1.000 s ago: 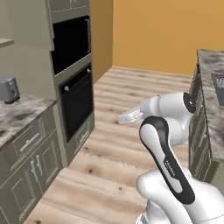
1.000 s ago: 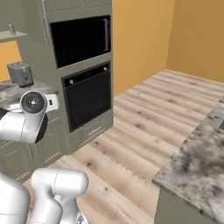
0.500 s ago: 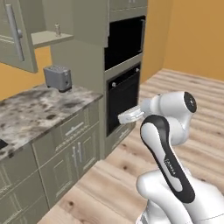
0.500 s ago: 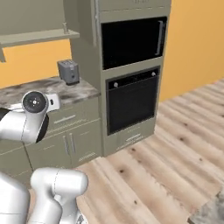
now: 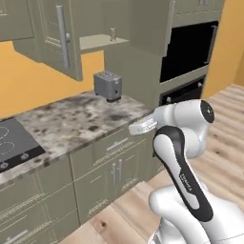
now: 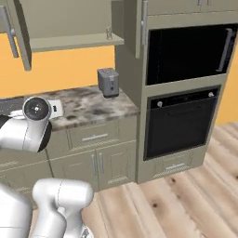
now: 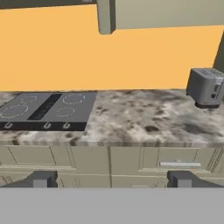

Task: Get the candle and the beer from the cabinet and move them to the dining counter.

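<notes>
Gripper: 1 gripper [image 7: 111, 178] is hanging in front of the lower drawer fronts, its 2 dark finger tips [image 7: 41, 179] standing wide apart with nothing between them.
Arm: 1 white arm [image 5: 183, 157] is rising from the lower right of the left base view, its wrist reaching left toward the worktop edge.
Cabinet: 1 wall cabinet [image 5: 57, 33] is hanging above the worktop with a door swung open; 1 long vertical bar handle [image 5: 62, 37] is showing on that door.
Shelf: 1 inner shelf [image 6: 74, 42] is lying bare along most of its length.
Candle: 1 small pale object [image 6: 109, 33] is standing at the right end of the shelf; it may be the candle, too small to tell for sure.
Beer: I cannot tell where it is.
Worktop: 1 speckled granite worktop [image 7: 140, 118] is running left to right below the cabinet.
Cooktop: 1 black cooktop [image 7: 46, 111] is sitting in the left part of the worktop, with 4 rings and 3 knobs on its near edge.
Toaster: 1 grey toaster [image 5: 108, 86] is standing at the far right of the worktop, near the wall.
Ovens: 2 black ovens [image 6: 186, 83] are sitting stacked in the tall unit right of the worktop.
Floor: 1 wooden plank floor [image 6: 186, 200] is spreading near and right.
</notes>
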